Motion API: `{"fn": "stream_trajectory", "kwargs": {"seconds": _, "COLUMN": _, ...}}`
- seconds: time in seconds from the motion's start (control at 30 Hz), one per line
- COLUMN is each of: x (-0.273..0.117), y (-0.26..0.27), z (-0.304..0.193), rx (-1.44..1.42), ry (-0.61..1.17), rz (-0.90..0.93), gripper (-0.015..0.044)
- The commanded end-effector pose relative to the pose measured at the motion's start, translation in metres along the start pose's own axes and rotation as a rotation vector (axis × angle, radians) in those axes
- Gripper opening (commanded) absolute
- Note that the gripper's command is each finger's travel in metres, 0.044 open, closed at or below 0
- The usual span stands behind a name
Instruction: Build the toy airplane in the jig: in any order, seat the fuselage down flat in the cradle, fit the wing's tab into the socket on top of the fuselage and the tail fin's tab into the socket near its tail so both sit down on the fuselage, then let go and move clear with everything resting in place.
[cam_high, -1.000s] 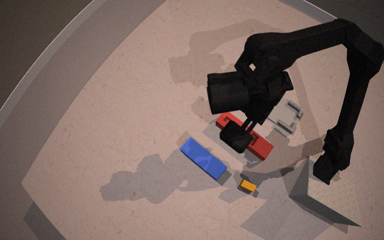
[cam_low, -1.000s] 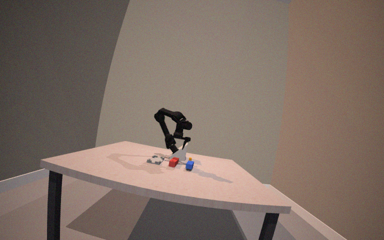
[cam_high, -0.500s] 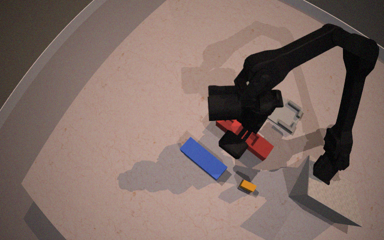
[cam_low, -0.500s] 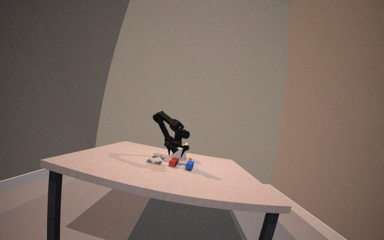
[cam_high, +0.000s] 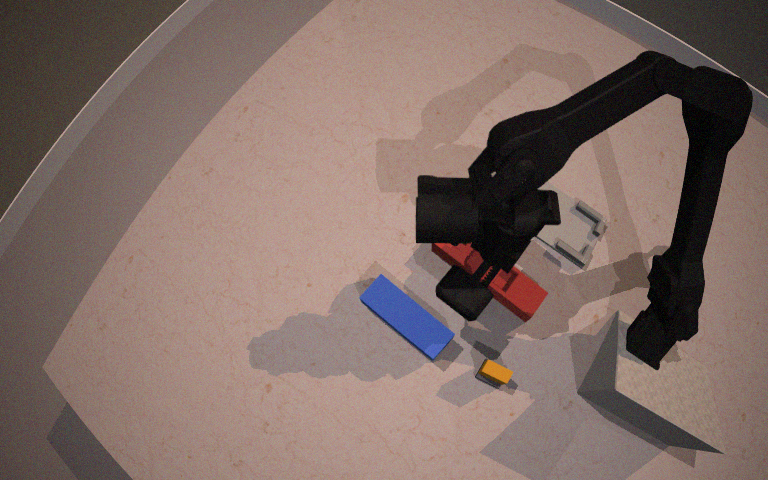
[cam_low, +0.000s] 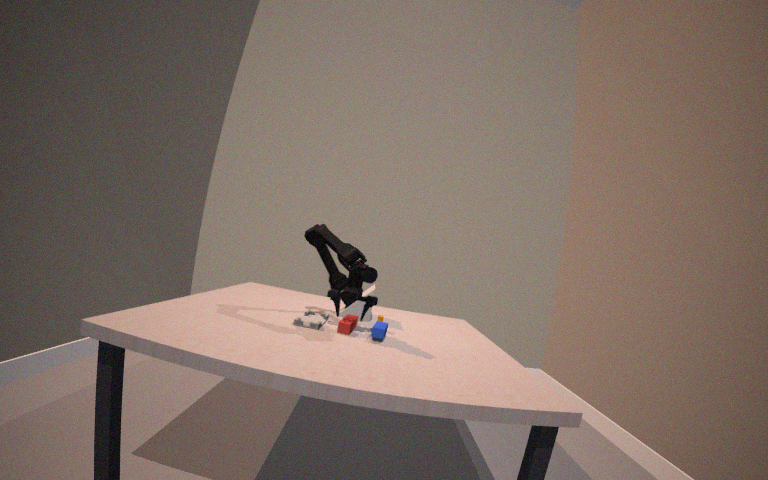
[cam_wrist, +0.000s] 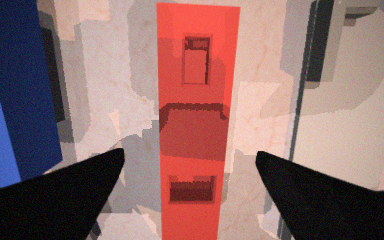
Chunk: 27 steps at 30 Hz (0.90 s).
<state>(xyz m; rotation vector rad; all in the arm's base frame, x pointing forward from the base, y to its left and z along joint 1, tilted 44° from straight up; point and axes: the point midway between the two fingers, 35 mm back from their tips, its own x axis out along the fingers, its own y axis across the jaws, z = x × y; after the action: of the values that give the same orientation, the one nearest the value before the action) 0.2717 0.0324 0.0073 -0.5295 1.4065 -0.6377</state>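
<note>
Positioning for the fuselage pick is, in my judgement, the step in hand. The red fuselage lies on the desk, outside the jig, with two rectangular sockets visible in its upper face. My end effector is wide open and holds nothing; in the wrist view its fingers stand on either side of the fuselage, with a gap on each side. Beside the fuselage is the pale grey cradle, partly hidden by the arm in the top view, with no part seen seated in it. On the opposite side lies the blue wing; the small orange tail fin rests near one end of the wing. No assembly joint is made. For the next move, I should confirm the fingers are low enough, keep them centred across the narrow width, then close evenly. Once the grip is firm, I should lift, align with the corner guides and lower flat. Caution: an off-centre closure could skew the part. I can read no brand, label or writing in any view.
</note>
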Motion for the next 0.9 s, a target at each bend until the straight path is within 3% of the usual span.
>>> {"fn": "stream_trajectory", "kwargs": {"seconds": 0.0, "x": 0.008, "y": 0.000, "z": -0.001, "rx": -0.008, "ry": 0.000, "rz": -0.006, "gripper": 0.0440}}
{"fn": "stream_trajectory", "kwargs": {"seconds": 0.57, "x": 0.033, "y": -0.001, "z": -0.002, "rx": -0.008, "ry": 0.000, "rz": -0.009, "gripper": 0.0440}}
{"fn": "stream_trajectory", "kwargs": {"seconds": 0.87, "x": 0.033, "y": -0.001, "z": -0.002, "rx": -0.008, "ry": 0.000, "rz": -0.009, "gripper": 0.0204}}
